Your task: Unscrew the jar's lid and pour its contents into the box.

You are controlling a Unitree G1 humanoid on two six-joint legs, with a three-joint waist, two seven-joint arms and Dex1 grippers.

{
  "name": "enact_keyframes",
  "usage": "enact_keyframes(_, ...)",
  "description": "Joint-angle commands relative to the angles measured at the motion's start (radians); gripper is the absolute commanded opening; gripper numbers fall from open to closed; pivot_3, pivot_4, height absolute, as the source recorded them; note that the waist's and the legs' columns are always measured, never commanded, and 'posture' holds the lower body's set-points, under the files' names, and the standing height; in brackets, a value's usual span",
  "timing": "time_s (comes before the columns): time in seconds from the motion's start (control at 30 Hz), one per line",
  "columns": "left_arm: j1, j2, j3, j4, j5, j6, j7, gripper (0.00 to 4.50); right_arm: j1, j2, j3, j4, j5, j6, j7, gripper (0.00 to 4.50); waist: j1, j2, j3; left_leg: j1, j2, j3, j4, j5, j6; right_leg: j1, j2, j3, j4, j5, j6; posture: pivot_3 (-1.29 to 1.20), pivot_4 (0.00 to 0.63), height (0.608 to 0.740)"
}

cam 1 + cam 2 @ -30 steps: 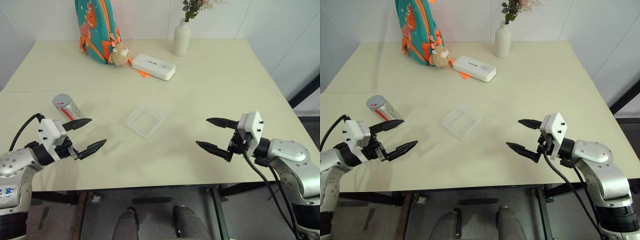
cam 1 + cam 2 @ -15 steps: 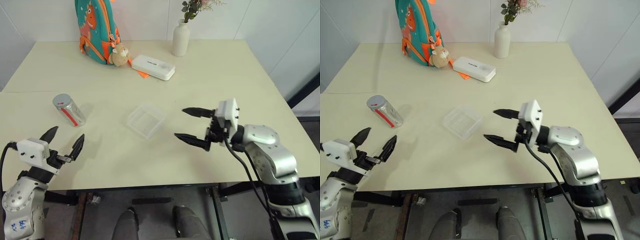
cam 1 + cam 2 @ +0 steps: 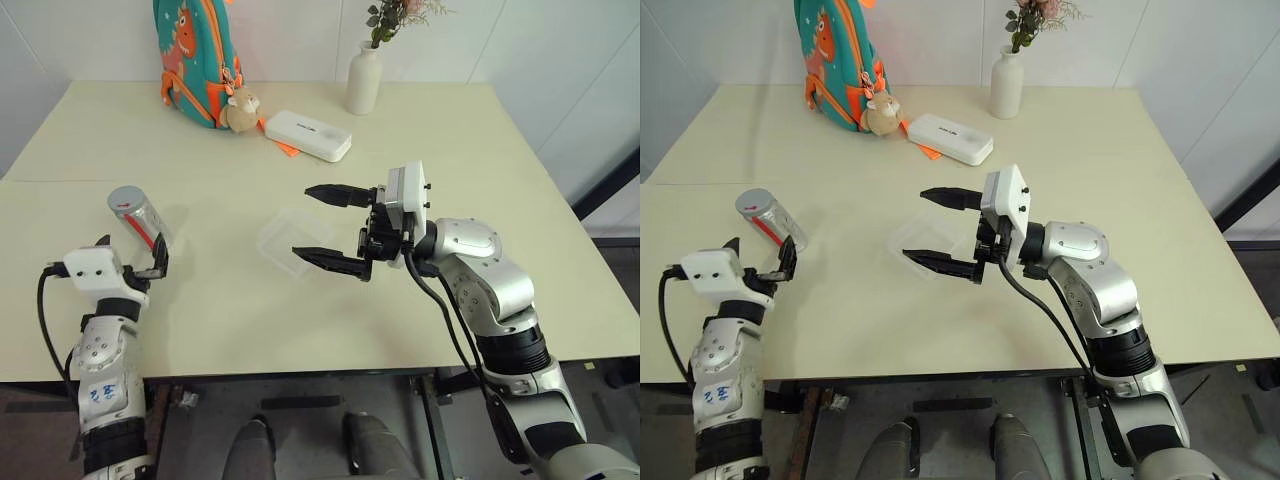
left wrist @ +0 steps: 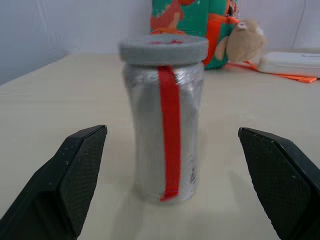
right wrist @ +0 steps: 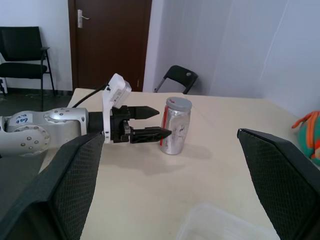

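My main worry is the jar (image 3: 139, 217), standing upright at the left of the head view with the lid (image 4: 163, 49) screwed on: if my left gripper (image 3: 128, 260) closes off-centre or nudges it first, the light cylinder could tip and roll away. The left forearm comes up from the lower left, claw wide and empty, fingers just short of the jar and level with its body. The right gripper (image 3: 325, 224) hangs mid-frame above the box (image 3: 912, 238), pointing left, equally wide and empty; if it drops, it could shove that tray.
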Motion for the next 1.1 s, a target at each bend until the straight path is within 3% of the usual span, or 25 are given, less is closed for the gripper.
enact_keyframes(0.03,-0.061,0.038,-0.002,0.061,0.022,-0.044,0.017,4.49,-0.014,0.023,-0.005,-0.031,-0.001,-0.023,-0.026,4.5,0.001,0.0,0.0,0.0,0.0,0.0,0.0,0.0,0.0,0.0,0.001,0.0,0.0,0.0,0.0,0.0,0.15,0.74)
enact_keyframes(0.27,-0.178,0.084,-0.009,0.214,0.04,-0.083,0.048,4.49,0.005,0.034,-0.003,-0.039,-0.002,-0.029,-0.045,4.5,0.002,0.0,0.0,0.0,0.001,0.0,0.0,0.0,-0.001,-0.001,0.001,0.0,0.0,0.0,0.0,0.0,0.15,0.74)
enact_keyframes(0.63,-0.242,0.116,-0.05,0.325,0.063,-0.111,0.046,4.49,0.021,0.046,-0.001,-0.048,-0.009,-0.038,-0.069,4.5,0.002,0.0,0.0,0.0,0.001,0.0,0.0,0.0,-0.001,-0.001,0.001,0.0,0.0,0.0,0.0,0.0,0.15,0.74)
enact_keyframes(0.73,-0.245,0.114,-0.055,0.329,0.06,-0.112,0.047,3.93,0.025,0.045,0.0,-0.05,-0.011,-0.042,-0.073,4.5,0.001,0.0,0.0,0.0,0.001,0.0,0.0,0.0,-0.001,-0.001,0.001,0.0,0.0,0.0,0.0,0.0,0.15,0.74)
enact_keyframes(0.93,-0.228,0.093,-0.063,0.279,0.031,-0.085,0.035,2.11,0.026,0.044,-0.004,-0.043,-0.012,-0.045,-0.078,4.5,0.002,0.0,0.0,0.0,0.001,0.0,-0.001,0.0,-0.001,-0.001,0.001,0.0,0.0,0.0,0.0,0.0,0.15,0.74)
enact_keyframes(1.1,-0.213,0.14,-0.064,0.07,-0.074,-0.007,-0.104,1.94,0.041,0.025,-0.024,-0.071,0.003,-0.011,-0.1,4.5,0.002,0.0,0.0,-0.001,0.001,0.0,-0.001,0.0,-0.001,-0.001,0.001,0.0,-0.001,0.0,0.0,0.0,0.15,0.74)
